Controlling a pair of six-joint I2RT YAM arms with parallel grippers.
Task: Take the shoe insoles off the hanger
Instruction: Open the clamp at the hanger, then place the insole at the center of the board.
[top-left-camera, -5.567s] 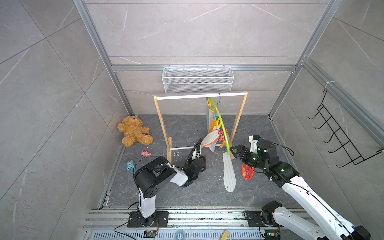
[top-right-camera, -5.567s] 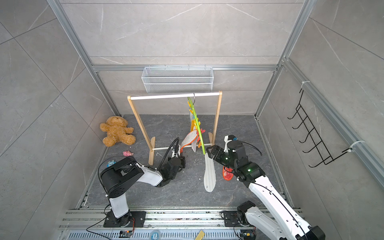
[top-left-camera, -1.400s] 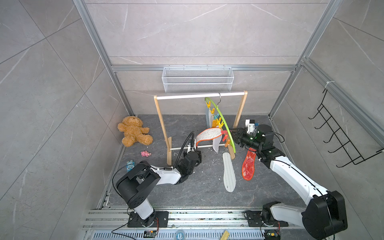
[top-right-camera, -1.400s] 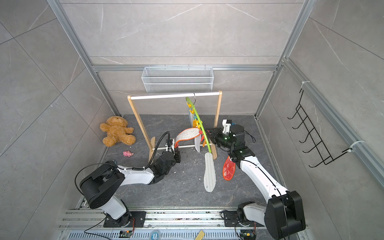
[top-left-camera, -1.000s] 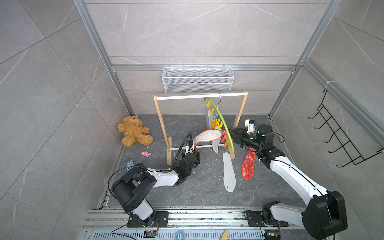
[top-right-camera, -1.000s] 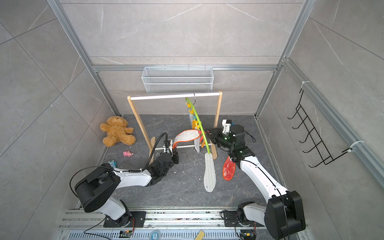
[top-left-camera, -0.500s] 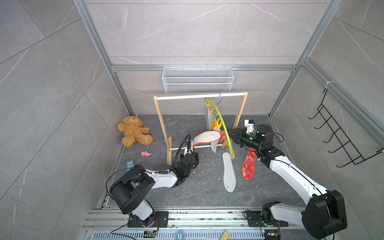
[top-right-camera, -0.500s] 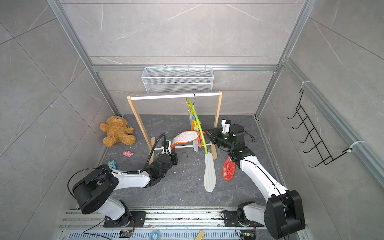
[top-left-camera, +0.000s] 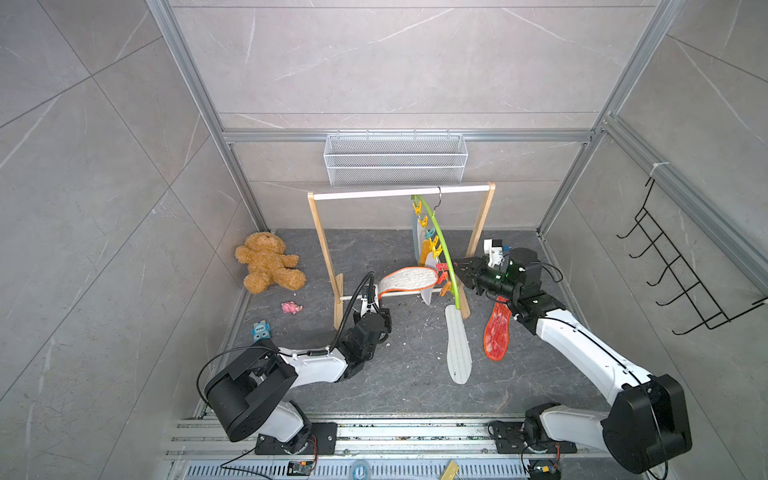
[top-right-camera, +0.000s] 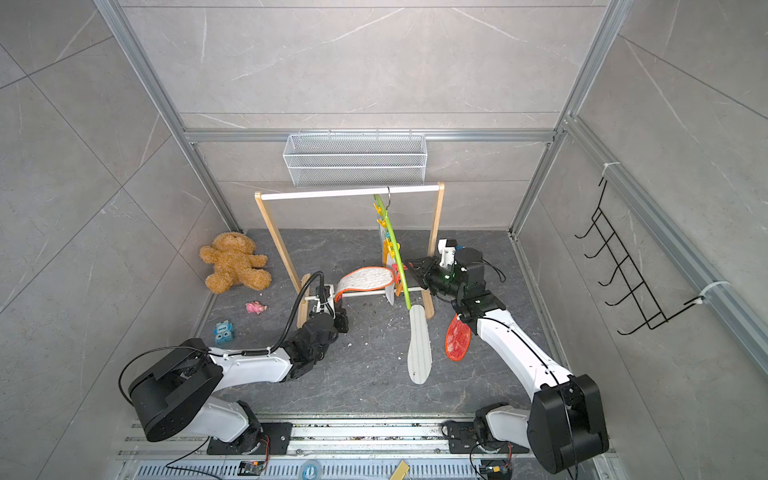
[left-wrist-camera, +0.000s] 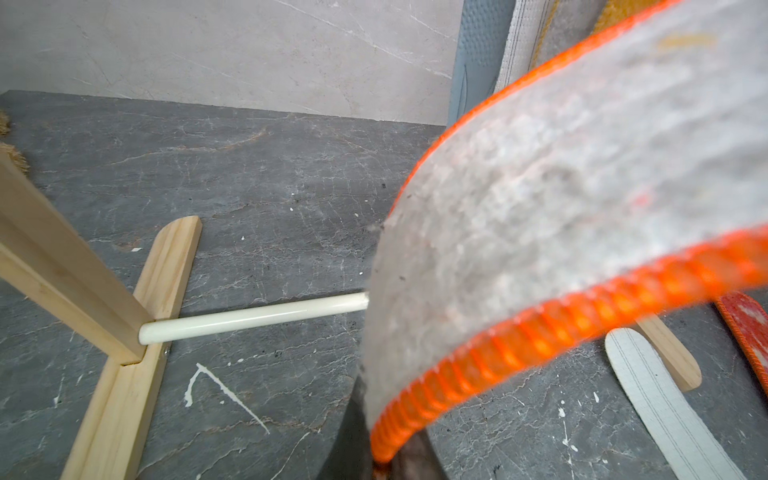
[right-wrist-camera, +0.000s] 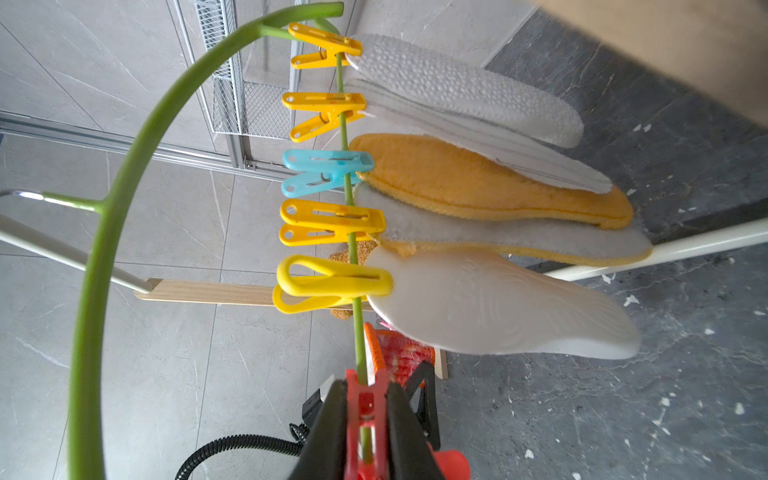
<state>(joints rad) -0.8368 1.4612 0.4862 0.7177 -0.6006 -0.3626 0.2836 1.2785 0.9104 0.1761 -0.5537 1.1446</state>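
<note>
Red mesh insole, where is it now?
In a top view the red mesh insole lies on the floor beneath the right arm, beside the pale striped insole.

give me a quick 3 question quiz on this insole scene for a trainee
1. True or false: the left gripper holds the orange-rimmed insole.
2. Fill in: the right gripper pinches a ___ clip.
3. How many insoles lie on the floor?

Key: 1 true. 2 red. 3 two: striped insole, red mesh insole.
</note>
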